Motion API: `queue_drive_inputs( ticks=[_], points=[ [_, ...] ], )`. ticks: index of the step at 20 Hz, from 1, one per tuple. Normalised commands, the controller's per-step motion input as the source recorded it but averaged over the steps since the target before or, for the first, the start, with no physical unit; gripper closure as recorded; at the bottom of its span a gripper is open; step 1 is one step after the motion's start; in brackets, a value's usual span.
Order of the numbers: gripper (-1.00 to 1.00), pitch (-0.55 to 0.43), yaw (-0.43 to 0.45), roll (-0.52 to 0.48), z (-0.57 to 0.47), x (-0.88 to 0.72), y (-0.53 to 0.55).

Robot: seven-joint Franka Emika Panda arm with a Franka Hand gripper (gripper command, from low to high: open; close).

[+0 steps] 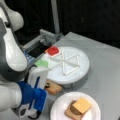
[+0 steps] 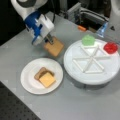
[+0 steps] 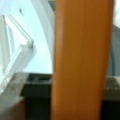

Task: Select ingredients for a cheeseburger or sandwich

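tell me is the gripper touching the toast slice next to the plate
Touching. In a front view the gripper has its fingers closed on the toast slice; the wrist view shows the slice filling the space between them.

Toast slice (image 2: 54,47): matt tan, smooth. Divided tray (image 2: 91,75): white plastic, smooth. Plate (image 2: 28,77): white, slight sheen. Table (image 2: 75,105): matt grey.

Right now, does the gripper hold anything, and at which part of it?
Yes. The gripper is shut on a toast slice, gripping it near one edge; the slice hangs tilted beside the divided tray.
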Motion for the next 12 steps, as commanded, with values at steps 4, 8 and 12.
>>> queue_drive_inputs(
  ticks=[4, 8, 12],
  points=[
    [1.0, 0.145, 0.25, 0.206, 0.17, 0.72, -0.09],
    [1.0, 0.136, 0.193, 0.211, 0.11, 0.79, 0.03],
    [1.0, 0.105, 0.141, 0.211, 0.02, 0.73, 0.01]
  ],
)
